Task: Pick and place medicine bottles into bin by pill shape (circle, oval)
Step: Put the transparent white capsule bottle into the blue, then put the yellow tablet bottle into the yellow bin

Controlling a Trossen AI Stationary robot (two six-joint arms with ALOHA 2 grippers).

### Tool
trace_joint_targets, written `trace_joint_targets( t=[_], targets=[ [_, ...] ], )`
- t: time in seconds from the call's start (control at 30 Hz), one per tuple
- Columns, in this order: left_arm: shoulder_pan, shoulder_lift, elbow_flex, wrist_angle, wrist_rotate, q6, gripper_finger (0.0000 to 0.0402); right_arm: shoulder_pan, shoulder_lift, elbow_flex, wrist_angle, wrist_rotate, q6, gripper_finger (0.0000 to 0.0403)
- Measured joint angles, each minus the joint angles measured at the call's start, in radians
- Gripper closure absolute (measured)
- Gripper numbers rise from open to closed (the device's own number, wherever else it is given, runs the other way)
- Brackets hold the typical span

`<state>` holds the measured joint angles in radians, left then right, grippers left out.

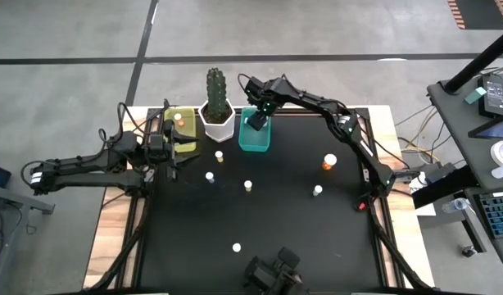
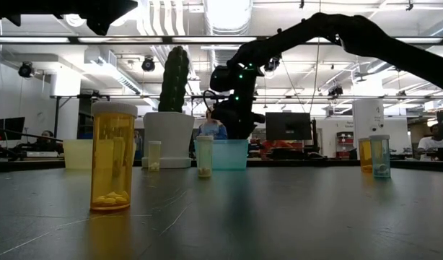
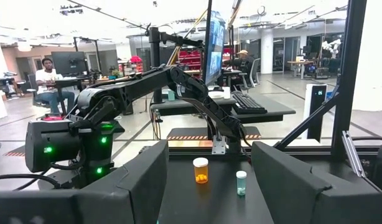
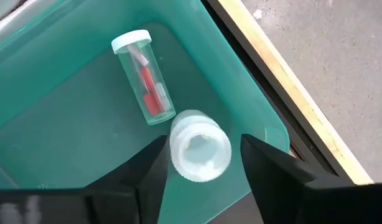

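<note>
1. Both arms are dark, nearly black, built of slim tubular links joined by bulkier rounded joints.
2. The right arm [image 1: 317, 102] carries small green lights near its wrist, seen from above and from table height.
3. The left arm [image 1: 88, 164] has black cables looping beside its links.
4. The left claw [image 3: 206, 186] has two broad, flat, matte black fingers.
5. The right claw [image 4: 200, 163] has dark, angular fingers with straight edges.
6. A white marking shows near the left arm's base.

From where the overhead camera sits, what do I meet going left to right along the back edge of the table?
Left gripper → yellow bin → white cactus pot → teal bin, with the right gripper hanging over it.
</note>
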<state>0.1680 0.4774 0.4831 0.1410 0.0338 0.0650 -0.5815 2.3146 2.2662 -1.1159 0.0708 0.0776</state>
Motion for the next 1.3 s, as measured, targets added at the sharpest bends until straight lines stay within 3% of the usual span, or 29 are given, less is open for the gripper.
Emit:
trace_joint_targets(
  t=[0.3, 0.77, 1.0, 1.3],
  targets=[
    [0.0, 0.0, 0.0, 0.0, 0.0, 0.0, 0.0187, 0.0, -0.002, 0.0, -0.001, 0.0, 0.0, 0.0176],
    [0.0, 0.0, 0.0, 0.0, 0.0, 0.0, 0.0187, 0.03, -0.091, 0.0, -0.023, 0.001, 0.03, 0.0172],
    [0.0, 0.003, 0.0, 0.0, 0.0, -0.003, 0.0187, 0.123, -0.168, -0.004, -0.09, 0.002, 0.042, 0.0172],
    [0.0, 0.029, 0.0, -0.001, 0.0, -0.023, 0.0187, 0.327, -0.256, -0.09, -0.095, 0.028, 0.073, 0.0172]
  ],
)
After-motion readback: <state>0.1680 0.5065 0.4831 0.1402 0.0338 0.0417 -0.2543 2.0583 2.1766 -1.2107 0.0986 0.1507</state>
